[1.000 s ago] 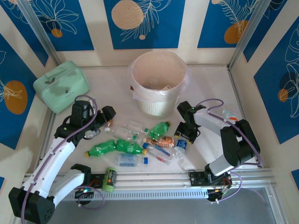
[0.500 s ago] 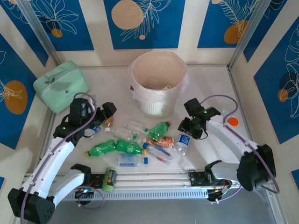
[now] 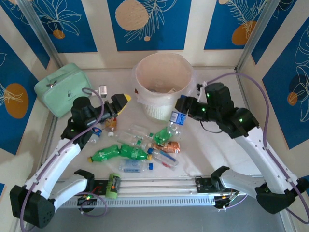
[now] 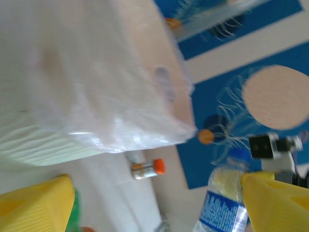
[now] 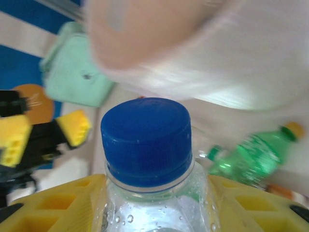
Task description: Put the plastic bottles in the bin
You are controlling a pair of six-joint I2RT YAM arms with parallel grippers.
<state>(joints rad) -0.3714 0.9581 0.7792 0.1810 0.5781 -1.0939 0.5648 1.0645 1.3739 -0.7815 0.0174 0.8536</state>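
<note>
The bin (image 3: 163,77), a pale pail with a thin white liner, stands at the back middle of the table. My right gripper (image 3: 182,110) hangs just right of the bin's front wall, shut on a clear bottle with a blue label (image 3: 176,119). The bottle's blue cap (image 5: 146,140) sits between the yellow fingers (image 5: 60,203). My left gripper (image 3: 118,103) is lifted left of the bin, open and holding nothing, with its yellow fingertips (image 4: 36,205) far apart. Several plastic bottles lie on the table in front: green ones (image 3: 105,153) (image 3: 164,134), clear ones (image 3: 133,166), and one with a brown-orange label (image 3: 167,146).
A mint-green zip case (image 3: 63,88) sits at the back left. A small green and orange cylinder (image 3: 113,186) rests on the front rail. A small orange-capped container (image 4: 147,169) lies at the right side of the table. Walls close in the table on three sides.
My right gripper has lifted the blue-label bottle off the table and carried it up and back beside the bin. My left gripper has risen toward the bin and opened wider.
</note>
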